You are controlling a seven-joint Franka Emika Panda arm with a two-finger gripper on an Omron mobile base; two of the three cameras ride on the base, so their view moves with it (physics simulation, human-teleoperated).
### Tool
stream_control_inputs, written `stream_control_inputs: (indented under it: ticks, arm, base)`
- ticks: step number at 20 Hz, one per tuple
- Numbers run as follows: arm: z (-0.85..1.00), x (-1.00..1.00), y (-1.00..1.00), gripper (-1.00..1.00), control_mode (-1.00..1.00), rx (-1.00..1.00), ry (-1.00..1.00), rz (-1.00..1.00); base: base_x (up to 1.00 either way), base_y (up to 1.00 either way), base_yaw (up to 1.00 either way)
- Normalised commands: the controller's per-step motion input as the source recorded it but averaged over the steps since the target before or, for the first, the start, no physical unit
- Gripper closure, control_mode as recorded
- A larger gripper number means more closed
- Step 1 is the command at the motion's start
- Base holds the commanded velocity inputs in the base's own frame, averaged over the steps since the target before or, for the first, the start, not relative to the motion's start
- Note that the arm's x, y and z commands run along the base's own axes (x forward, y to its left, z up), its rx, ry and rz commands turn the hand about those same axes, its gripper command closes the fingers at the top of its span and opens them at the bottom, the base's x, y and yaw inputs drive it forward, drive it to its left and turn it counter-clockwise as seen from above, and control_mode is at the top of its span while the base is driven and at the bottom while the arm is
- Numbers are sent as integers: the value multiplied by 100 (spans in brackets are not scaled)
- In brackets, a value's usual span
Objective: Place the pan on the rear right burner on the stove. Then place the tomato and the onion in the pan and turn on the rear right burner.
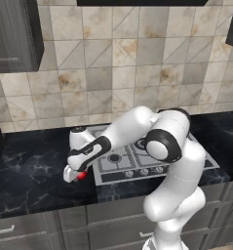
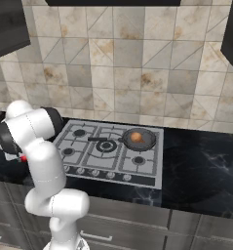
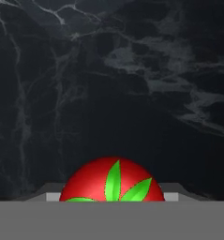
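Pan (image 2: 140, 139) with onion (image 2: 136, 137) inside: seated on the rear right burner of the stove (image 2: 152, 171). Tomato (image 3: 112, 180): on the dark bench (image 3: 132, 84) at the stove's 9 o'clock, under the lowered hand (image 1: 75, 175); whether the hand has clamped it cannot be told. Step in hand: tomato pickup; next calls for a firm close, a lift, and carriage toward the pan at 3 o'clock.

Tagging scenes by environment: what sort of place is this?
A simulated kitchen: a five-burner gas stove set into a dark marble counter, tiled wall behind, with a pan holding an onion.

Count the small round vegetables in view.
2. A brownish-orange onion sits inside the dark grey frying pan on the stove's rear right burner; a shiny red tomato is on the black marble counter, left of the stove.
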Motion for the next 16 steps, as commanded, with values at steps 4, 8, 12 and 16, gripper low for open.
stream_control_inputs:
  ticks: [4,8,12,16]
  arm:
    - [0,-21,-14,100,-100,0,-3,-7]
    - [20,-15,-18,100,-100,0,-15,-15]
    - [40,-8,-29,100,-100,0,-23,-21]
    - [38,-1,-27,100,-100,0,-25,-26]
  base:
    - [0,0,0]
    - [0,0,0]
    - [0,0,0]
    - [0,0,0]
